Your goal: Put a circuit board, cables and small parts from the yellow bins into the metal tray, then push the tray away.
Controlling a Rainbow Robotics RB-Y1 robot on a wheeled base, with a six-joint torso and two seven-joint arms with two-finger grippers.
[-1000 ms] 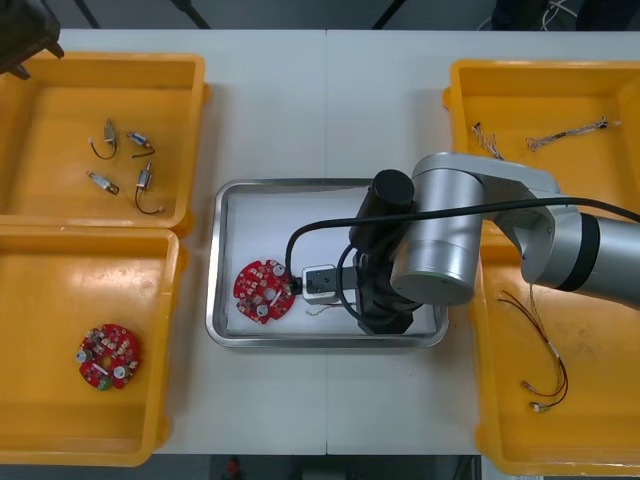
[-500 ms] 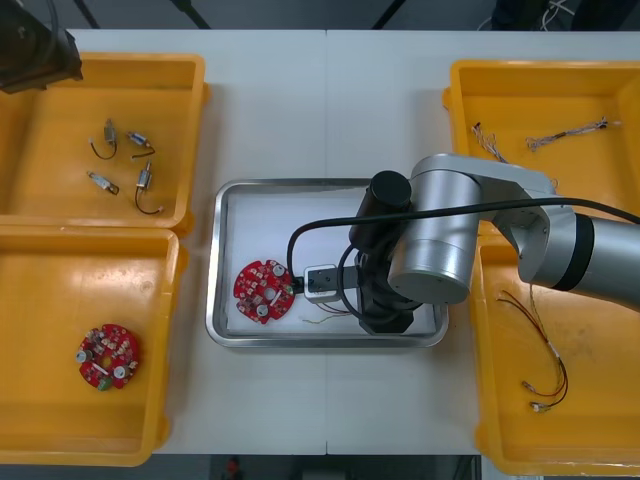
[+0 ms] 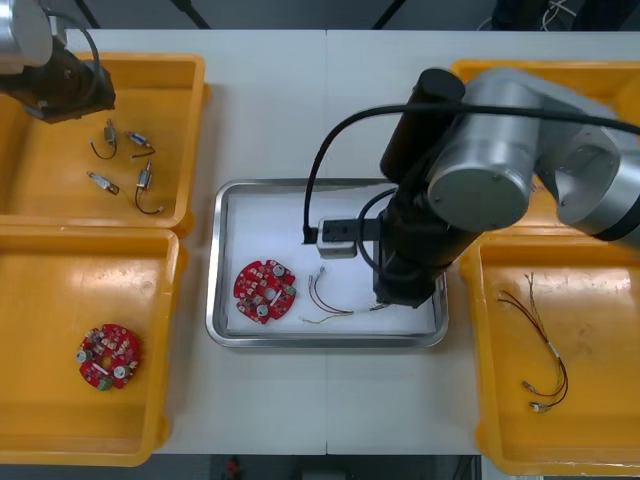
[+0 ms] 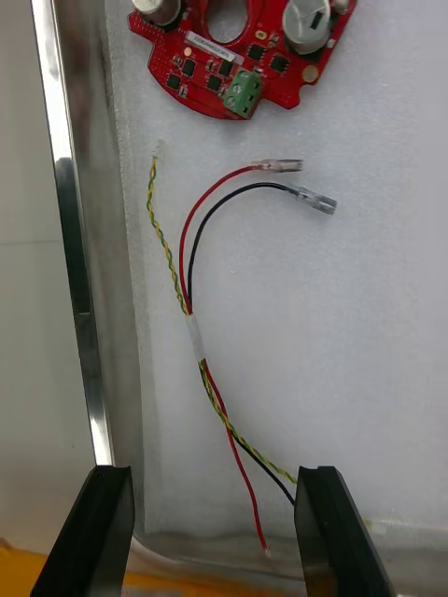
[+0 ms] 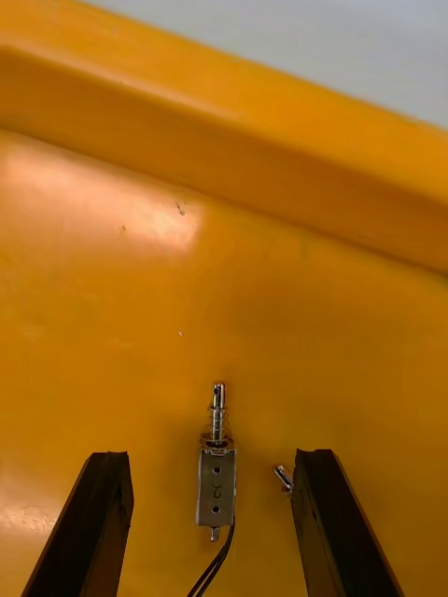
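Note:
The metal tray, white inside, holds a round red circuit board and a red and yellow cable. My right gripper hangs open above the cable, whose end lies between the fingers without touching them; the board is farther ahead. In the front view the right arm covers the tray's right part. My left gripper hovers over the far left yellow bin. It stands open, with a small metal part lying on the bin floor between the fingers.
Several small metal parts lie in the far left bin. The near left bin holds another red board. Red and black cables lie in the near right bin, thin cables in the far right one.
My right gripper has opened and let go of the red and yellow cable, which now lies in the tray; the arm has risen. My left arm has come in over the far left bin.

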